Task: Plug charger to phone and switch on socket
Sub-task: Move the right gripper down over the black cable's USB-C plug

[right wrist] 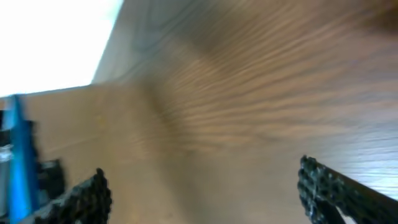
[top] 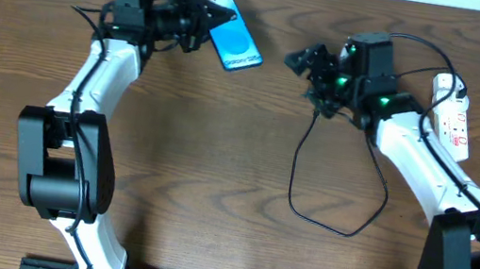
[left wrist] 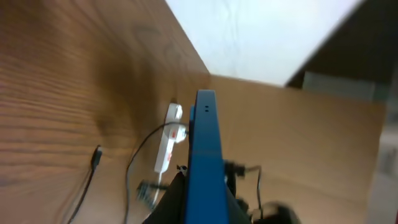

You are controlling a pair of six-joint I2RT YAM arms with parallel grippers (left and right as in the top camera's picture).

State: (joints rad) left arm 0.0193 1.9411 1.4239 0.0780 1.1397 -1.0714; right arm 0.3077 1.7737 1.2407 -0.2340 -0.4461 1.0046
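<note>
My left gripper [top: 211, 23] is shut on the phone [top: 235, 46] and holds it tilted above the table's far side. In the left wrist view the phone [left wrist: 205, 155] shows edge-on between the jaws [left wrist: 202, 205]. My right gripper [top: 303, 63] is open and empty, to the right of the phone; its wrist view shows both fingers spread wide [right wrist: 205, 193] over bare wood, with the phone [right wrist: 18, 155] at the left edge. The charger's black cable [top: 294, 186] loops on the table under the right arm. Its connector tip [left wrist: 96, 155] lies loose. The white socket [top: 454, 117] lies at the far right and also shows in the left wrist view [left wrist: 166, 142].
The wooden table [top: 216, 169] ends at a white wall at the back. The cable loop reaches towards the table's front [top: 340, 232]. The right arm's white link [top: 416, 166] runs next to the socket.
</note>
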